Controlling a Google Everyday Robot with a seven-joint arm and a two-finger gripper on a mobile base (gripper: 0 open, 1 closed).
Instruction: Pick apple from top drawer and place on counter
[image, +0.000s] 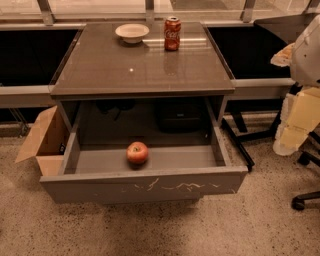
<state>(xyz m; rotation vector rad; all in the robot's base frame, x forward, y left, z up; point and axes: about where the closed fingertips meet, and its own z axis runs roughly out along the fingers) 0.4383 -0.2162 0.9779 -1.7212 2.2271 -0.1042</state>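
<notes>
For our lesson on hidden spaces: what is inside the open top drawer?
Inside the top drawer lies one apple, about mid-width on its floor. The drawer's back runs under the counter, in shadow, so unseen. The gripper hangs at the right, outside.

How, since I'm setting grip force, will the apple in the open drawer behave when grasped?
The apple looks round and glossy, so it may roll across the top drawer if nudged, or slip when pinched. Smooth skin suggests firm but bruisable. The gripper hangs at far right, outside the drawer.

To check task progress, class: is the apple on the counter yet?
No: the apple lies in the open top drawer, with the hand off at the right edge.
</notes>
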